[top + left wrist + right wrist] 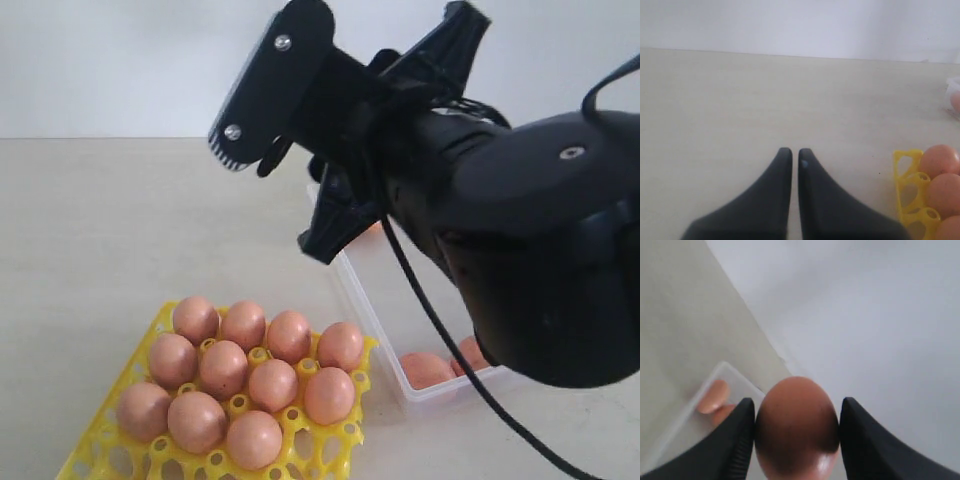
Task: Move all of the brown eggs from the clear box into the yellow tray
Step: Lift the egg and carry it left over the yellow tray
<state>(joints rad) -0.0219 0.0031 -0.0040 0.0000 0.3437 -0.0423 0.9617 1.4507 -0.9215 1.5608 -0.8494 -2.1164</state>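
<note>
A: Exterior: eleven orange-brown oval eggs (223,368) sit in the bright yellow plastic egg tray (340,435), near left. Clear rectangular plastic box (365,305) just right, three eggs showing.

B: Left wrist: left end effector (791,156) closed, empty, over tabletop (740,100). Right wrist: right end effector (797,402) gripping one egg (796,435).

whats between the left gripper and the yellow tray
Only bare table. The left wrist view shows nothing lying on the stretch from the left gripper across to the yellow tray.
</note>
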